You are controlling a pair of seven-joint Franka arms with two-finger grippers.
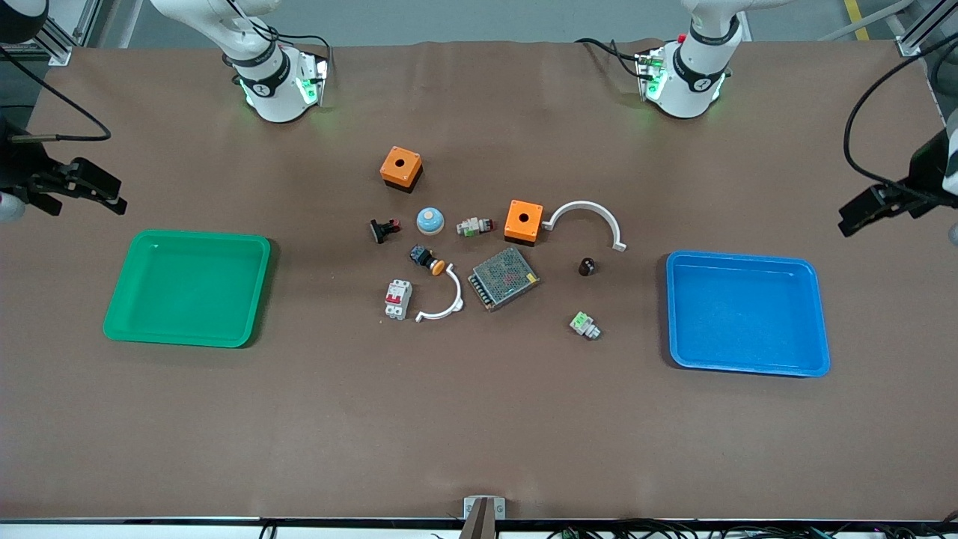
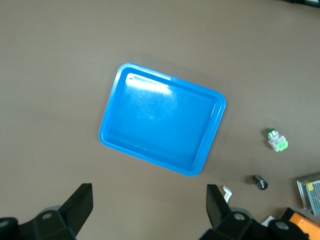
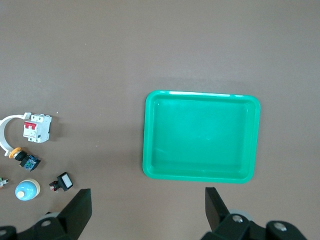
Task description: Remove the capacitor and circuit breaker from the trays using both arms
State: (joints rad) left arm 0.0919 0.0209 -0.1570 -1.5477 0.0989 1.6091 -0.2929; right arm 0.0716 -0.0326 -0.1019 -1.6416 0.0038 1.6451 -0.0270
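Note:
The capacitor point(image 1: 587, 266), a tiny dark cylinder, stands on the brown table between the scattered parts and the blue tray point(image 1: 748, 314); it also shows in the left wrist view point(image 2: 260, 182). The white-grey breaker point(image 1: 398, 299) with a red toggle lies on the side of the parts toward the green tray point(image 1: 187, 288), and shows in the right wrist view point(image 3: 37, 128). My left gripper point(image 1: 853, 213) point(image 2: 148, 202) hangs open and empty near the blue tray point(image 2: 160, 117). My right gripper point(image 1: 112, 196) point(image 3: 147, 202) hangs open and empty near the green tray point(image 3: 200, 137).
Mid-table lie two orange boxes point(image 1: 401, 168) point(image 1: 523, 220), a mesh power supply point(image 1: 504, 278), two white arcs point(image 1: 584, 204) point(image 1: 458, 299), a blue dome point(image 1: 429, 219), a black-red switch point(image 1: 384, 229), an orange-capped push-button point(image 1: 428, 260) and two green-faced parts point(image 1: 474, 225) point(image 1: 584, 325).

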